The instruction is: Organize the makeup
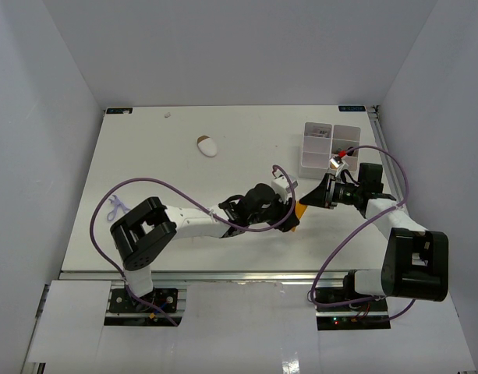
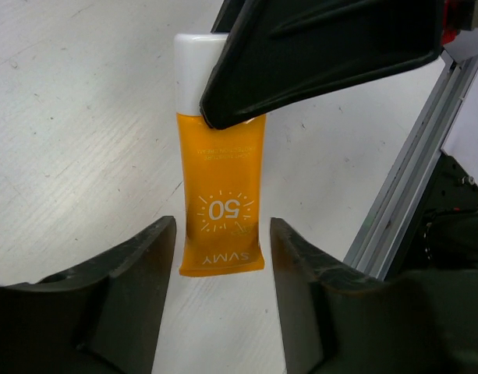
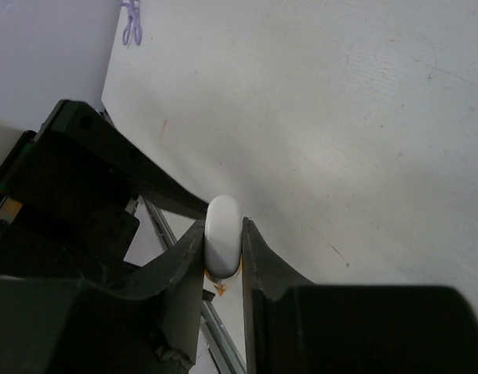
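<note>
At table [image 1: 161,171] front, orange tube [image 2: 221,179] inside parted left tool [image 2: 221,234], right tool [image 3: 223,234] clamping cap [image 3: 223,222]

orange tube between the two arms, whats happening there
It looks like a hand-over. The right gripper is shut on the white cap of the orange tube, while the left gripper stands open, a finger either side of the tube's lower end without touching it. The white box is just beyond; a white-and-brown oval piece lies farther left.
</note>
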`<state>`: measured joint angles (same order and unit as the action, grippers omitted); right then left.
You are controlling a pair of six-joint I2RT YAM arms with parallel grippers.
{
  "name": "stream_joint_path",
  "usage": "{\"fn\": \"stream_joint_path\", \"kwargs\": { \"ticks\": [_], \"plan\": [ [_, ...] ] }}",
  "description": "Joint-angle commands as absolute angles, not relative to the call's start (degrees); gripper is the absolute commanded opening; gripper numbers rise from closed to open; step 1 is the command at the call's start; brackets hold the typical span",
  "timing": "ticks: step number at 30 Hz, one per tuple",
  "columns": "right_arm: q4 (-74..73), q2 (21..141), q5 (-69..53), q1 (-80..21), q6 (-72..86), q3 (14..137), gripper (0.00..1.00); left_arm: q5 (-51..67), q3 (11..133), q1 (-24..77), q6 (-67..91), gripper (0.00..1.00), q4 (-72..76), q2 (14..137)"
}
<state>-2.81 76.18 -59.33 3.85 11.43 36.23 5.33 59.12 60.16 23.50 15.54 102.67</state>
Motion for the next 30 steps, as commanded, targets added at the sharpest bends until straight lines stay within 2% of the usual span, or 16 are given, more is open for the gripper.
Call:
{"fn": "stream_joint_path", "kwargs": {
  "ticks": [1,6,14,23,26,30],
  "plan": [
    [-1.2,75.2,-61.0,3.7,10.0,37.6,0.18,4.1,61.3,60.5,23.7,0.74,15.2,101.1],
    [-1.2,74.3,-60.5,3.7,8.3,37.9,0.12,3.4,61.4,60.5,23.9,0.98,13.2,99.6],
    [-4.0,68.5,-53.0,3.6,-3.8,43.0,0.10,0.4,60.2,60.3,18.5,0.98,-0.6,87.4],
    [-2.7,68.8,-45.5,3.6,-21.8,55.2,0.08,-15.5,52.6,56.6,7.3,0.98,-22.4,66.3],
    [-2.9,71.8,-47.2,3.6,-27.2,59.5,0.08,-17.9,46.3,55.4,7.3,0.98,-20.2,58.1],
    [-2.8,77.1,-52.4,3.6,-33.0,65.4,0.08,-19.2,44.2,55.1,8.7,0.98,-19.3,54.9]
  ]
}}
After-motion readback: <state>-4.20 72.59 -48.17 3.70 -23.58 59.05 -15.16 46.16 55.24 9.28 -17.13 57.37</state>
